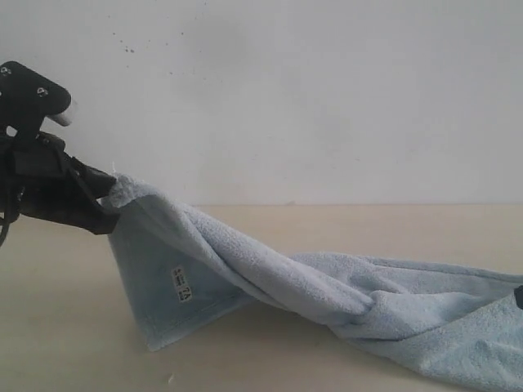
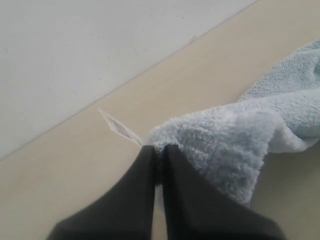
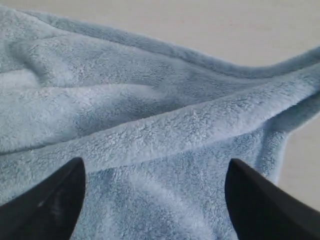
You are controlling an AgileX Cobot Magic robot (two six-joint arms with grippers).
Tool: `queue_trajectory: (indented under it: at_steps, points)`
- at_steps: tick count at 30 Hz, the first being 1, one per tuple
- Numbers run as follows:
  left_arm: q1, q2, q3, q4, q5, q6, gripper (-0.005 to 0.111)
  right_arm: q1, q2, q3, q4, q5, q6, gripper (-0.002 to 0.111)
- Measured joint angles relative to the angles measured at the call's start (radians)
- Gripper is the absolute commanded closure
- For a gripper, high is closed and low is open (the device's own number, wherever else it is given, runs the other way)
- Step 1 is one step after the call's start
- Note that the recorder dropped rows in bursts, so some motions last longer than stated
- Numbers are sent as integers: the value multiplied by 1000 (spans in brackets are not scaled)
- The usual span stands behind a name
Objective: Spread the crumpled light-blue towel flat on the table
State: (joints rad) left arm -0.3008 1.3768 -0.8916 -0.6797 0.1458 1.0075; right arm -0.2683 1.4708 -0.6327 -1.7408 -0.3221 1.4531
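The light-blue fluffy towel (image 1: pixel 327 290) stretches across the pale-beige table (image 1: pixel 57 327) from upper left to lower right. My left gripper (image 1: pixel 113 196) is shut on one corner of the towel (image 2: pixel 220 142) and holds it above the table, so a flap with the small white label (image 1: pixel 183 283) hangs down. A thin white tag (image 2: pixel 120 128) sticks out by the pinched corner. My right gripper (image 3: pixel 155 172) is open just above the folds of the towel (image 3: pixel 150 115), with nothing between its fingers. In the exterior view only a dark bit of it (image 1: pixel 519 296) shows at the right edge.
A white speckled wall (image 1: pixel 286 90) rises behind the table. Bare table surface lies in front of and to the left of the hanging flap, and behind the towel toward the wall.
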Motion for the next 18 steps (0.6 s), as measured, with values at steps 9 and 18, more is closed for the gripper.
queue_trajectory:
  at_steps: [9, 18]
  points:
    - [0, -9, 0, 0, 0, 0, 103, 0, 58, 58, -4, 337, -8, 35]
    - [0, -9, 0, 0, 0, 0, 103, 0, 143, -166, 12, 266, 365, 35]
